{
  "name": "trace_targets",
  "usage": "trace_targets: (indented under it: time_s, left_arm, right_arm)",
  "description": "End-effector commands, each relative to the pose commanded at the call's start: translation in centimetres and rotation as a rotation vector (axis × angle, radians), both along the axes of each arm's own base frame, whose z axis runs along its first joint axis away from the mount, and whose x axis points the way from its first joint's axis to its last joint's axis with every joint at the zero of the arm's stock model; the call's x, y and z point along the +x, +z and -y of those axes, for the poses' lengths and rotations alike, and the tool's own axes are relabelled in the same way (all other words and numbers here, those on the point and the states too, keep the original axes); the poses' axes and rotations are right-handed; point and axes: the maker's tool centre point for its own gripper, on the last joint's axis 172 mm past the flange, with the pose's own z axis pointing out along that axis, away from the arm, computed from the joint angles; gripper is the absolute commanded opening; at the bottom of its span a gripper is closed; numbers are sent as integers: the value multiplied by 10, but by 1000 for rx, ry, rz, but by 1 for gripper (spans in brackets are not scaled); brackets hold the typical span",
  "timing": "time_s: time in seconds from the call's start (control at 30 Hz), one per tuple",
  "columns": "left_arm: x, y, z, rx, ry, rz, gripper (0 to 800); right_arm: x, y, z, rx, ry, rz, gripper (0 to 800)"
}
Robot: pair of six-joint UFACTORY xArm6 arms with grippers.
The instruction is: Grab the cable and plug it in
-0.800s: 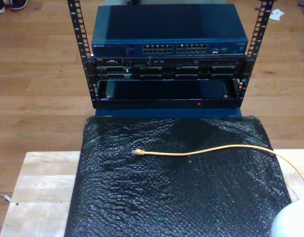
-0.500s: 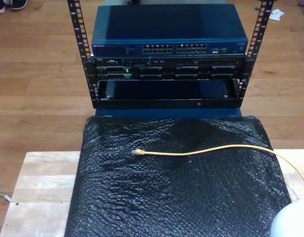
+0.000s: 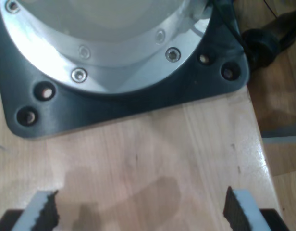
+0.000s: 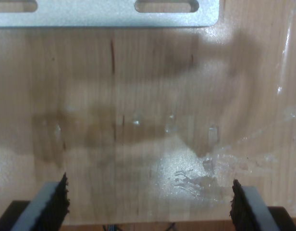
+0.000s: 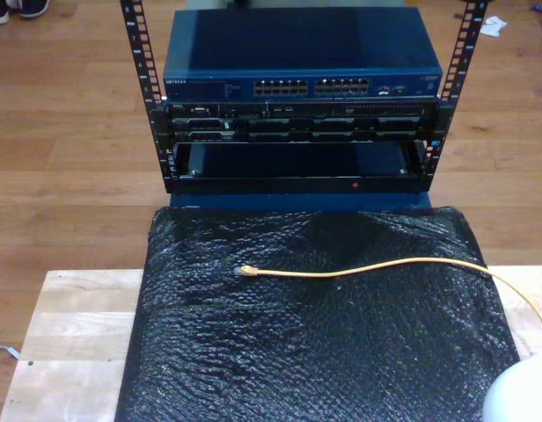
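Nothing moved since 0.8 s ago: cable [image 5: 377,267] unshifted on the black bubble wrap [image 5: 315,352], long axis across the exterior view, plug [image 5: 245,271] pointing to that view's left, far end curving off toward its right edge. Network switch [image 5: 302,86] in the rack [image 5: 297,132] behind, seen from the exterior view alone. First gripper [image 3: 138,211] spread wide over bare wooden table [image 3: 153,163] near a black base plate [image 3: 119,106], gripping nothing. Second gripper [image 4: 148,202] equally wide, empty, over wood below a metal bracket [image 4: 104,14].
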Motion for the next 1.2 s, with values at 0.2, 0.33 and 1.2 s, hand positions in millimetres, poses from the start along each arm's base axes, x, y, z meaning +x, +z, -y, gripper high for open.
trace_targets:
  time_s: [0.2,0.33,1.2]
  left_arm:
    - [0,0,0,0,0,0,800]
    - [0,0,0,0,0,0,800]
    - [0,2,-1,1,4,-2,800]
  right_arm:
    - [0,0,0,0,0,0,799]
    - [0,0,0,0,0,0,799]
    - [1,8,5,-2,10,2,799]
